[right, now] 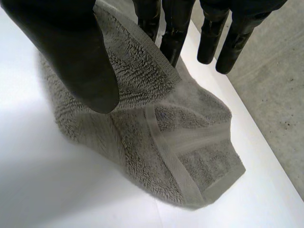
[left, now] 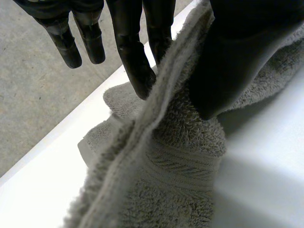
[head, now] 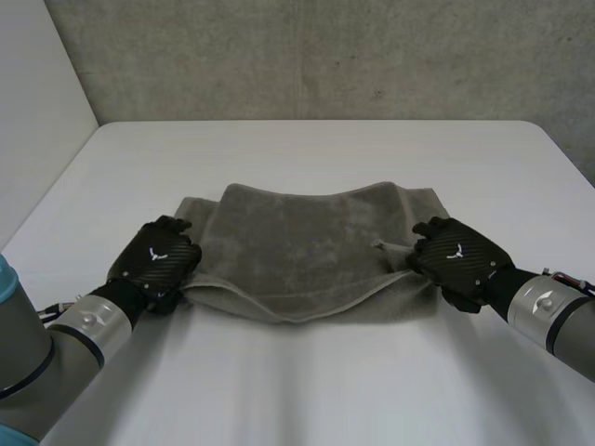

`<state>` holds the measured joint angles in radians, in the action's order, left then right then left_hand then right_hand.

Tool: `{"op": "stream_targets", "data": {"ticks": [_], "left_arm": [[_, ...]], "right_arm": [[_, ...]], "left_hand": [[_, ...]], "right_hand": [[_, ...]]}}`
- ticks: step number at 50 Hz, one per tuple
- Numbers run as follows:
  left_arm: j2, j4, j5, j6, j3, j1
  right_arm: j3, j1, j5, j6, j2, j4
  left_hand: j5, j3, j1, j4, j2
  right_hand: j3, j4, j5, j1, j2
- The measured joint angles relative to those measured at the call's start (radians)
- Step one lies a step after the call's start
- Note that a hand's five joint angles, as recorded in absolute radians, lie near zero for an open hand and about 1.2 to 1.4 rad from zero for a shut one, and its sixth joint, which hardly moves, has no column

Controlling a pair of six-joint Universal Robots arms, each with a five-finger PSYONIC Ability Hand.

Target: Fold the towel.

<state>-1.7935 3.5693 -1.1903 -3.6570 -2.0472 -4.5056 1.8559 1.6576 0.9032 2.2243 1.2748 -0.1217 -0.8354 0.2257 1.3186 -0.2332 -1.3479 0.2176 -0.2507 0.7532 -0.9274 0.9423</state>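
We log the grey terry-cloth towel [head: 307,251] at the middle of the white tabletop [head: 297,149], its upper layer doubled over and sagging between both hands. The black left hand [head: 156,255] pinches the towel's left edge between thumb and fingers. The black right hand [head: 460,255] pinches the right edge likewise.

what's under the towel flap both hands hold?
A lower layer of the same towel, peeking out beside the left hand and right hand. The table beneath it is covered.

White table [head: 307,390] with grey towel [head: 311,249] at centre
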Motion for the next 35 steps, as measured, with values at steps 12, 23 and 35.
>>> {"op": "stream_targets", "data": {"ticks": [12,23,35], "left_arm": [[0.005,0.0,0.0,0.0,0.001,-0.004],[0.045,-0.019,0.001,0.001,-0.002,-0.006],[0.315,-0.089,0.002,0.022,0.09,-0.011]], "right_arm": [[-0.025,-0.026,0.036,-0.052,-0.001,0.06],[-0.032,-0.05,0.028,-0.01,0.06,0.156],[-0.206,-0.065,-0.032,0.377,0.309,0.267]], "left_hand": [[0.0,0.0,0.0,0.0,0.0],[0.0,0.0,0.0,0.0,0.0],[0.0,0.0,0.0,0.0,0.0]], "right_hand": [[0.0,0.0,0.402,-0.392,0.357],[0.0,0.0,0.402,-0.392,0.357],[0.0,0.0,0.402,-0.392,0.357]]}}
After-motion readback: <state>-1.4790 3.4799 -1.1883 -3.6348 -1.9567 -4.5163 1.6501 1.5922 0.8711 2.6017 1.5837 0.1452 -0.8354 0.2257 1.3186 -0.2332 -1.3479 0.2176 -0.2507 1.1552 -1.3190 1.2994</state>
